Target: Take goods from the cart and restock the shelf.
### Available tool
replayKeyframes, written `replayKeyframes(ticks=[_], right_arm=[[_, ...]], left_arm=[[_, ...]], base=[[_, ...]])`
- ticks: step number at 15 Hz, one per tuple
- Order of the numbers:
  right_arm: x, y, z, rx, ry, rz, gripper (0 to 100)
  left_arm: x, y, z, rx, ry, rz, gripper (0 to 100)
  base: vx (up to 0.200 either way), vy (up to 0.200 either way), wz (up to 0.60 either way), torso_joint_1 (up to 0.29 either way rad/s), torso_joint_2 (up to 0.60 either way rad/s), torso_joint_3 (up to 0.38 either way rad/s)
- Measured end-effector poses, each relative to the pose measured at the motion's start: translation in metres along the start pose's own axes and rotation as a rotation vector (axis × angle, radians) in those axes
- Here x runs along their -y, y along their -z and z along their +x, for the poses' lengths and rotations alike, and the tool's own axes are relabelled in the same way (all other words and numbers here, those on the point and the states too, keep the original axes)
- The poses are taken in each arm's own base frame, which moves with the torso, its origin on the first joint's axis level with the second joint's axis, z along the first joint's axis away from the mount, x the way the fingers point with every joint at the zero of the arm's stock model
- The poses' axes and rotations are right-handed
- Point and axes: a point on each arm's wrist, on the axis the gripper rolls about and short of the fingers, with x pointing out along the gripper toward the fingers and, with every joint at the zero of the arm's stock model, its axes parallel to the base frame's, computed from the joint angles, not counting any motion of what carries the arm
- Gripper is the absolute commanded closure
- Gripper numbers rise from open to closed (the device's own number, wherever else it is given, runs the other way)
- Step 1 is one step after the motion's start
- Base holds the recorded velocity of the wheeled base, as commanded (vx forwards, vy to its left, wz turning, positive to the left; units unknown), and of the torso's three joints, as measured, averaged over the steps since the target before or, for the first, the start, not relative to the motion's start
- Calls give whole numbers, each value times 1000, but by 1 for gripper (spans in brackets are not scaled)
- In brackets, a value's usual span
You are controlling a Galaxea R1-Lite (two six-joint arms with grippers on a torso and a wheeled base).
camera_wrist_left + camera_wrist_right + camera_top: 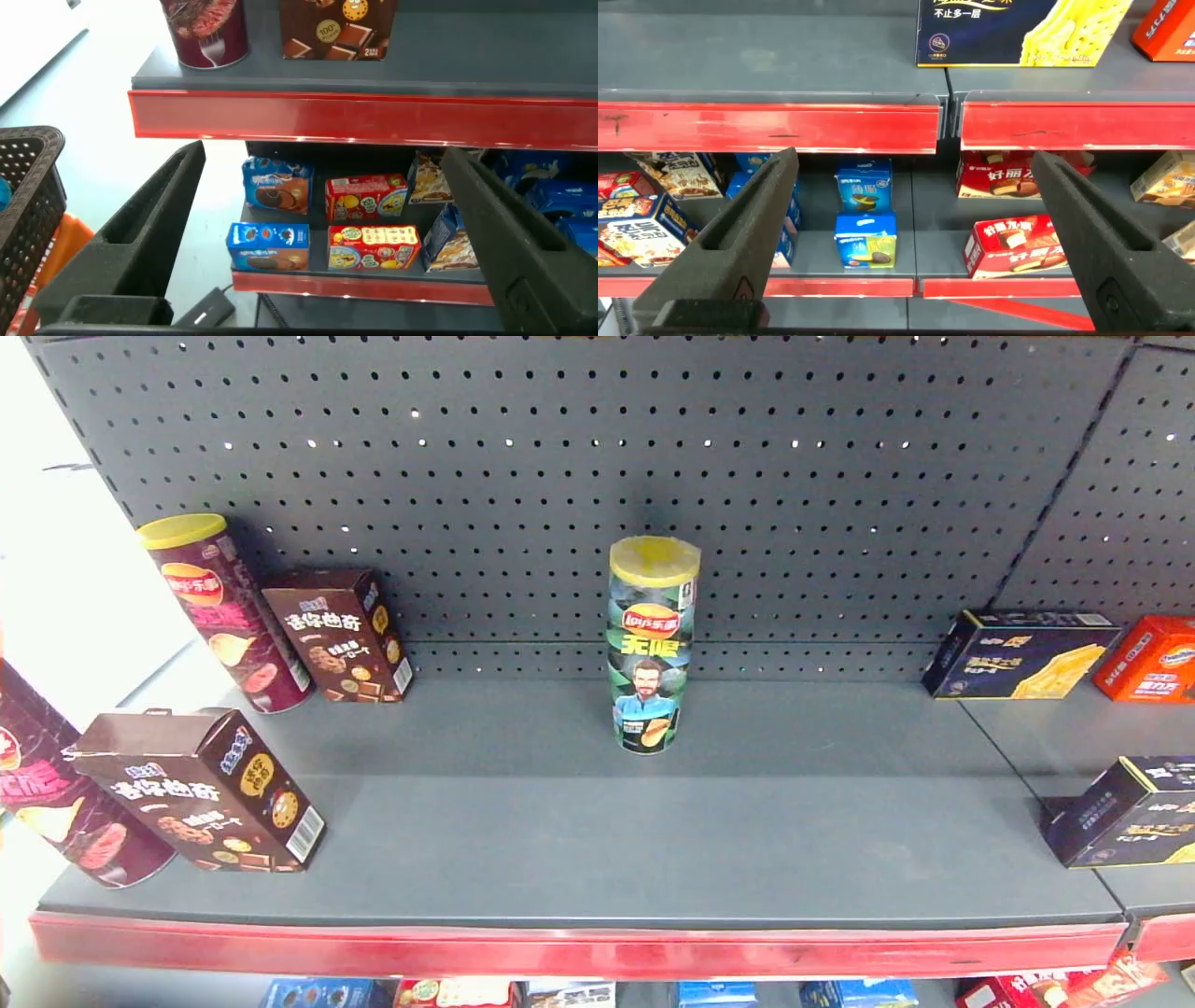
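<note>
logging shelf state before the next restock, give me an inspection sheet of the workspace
surface: grey shelf, red front strip
job's things: green chip can upright mid-shelf; back maroon can and back cookie box at left rear; front maroon can and front cookie box at left front; rear blue box, front blue box, orange box at right
clutter: nothing seen
grippers: left claw open, empty; right claw open, empty
cables: thin black cable low below the shelves at left
surroundings: pegboard behind; boxed snacks on lower shelves; black basket by left claw
</note>
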Motion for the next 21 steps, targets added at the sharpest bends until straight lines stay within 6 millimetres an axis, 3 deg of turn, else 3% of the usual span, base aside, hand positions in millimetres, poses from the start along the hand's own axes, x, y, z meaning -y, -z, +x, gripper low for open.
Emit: replayKeyframes(ticks=[2, 13, 21], right_arm=[[0, 0, 0, 0, 0, -1, 0], [0, 0, 0, 0, 4, -8, 0], [0, 0, 0, 0, 8, 3, 0]], left_arm=[[0, 0, 0, 0, 0, 0, 0], [0, 0, 0, 0, 0, 0, 0], [0, 0, 0, 0, 1, 2, 0]], base=[[0, 0, 0, 0, 0, 0], [0, 0, 600, 3, 1, 3], [0, 0, 0, 0, 0, 0]])
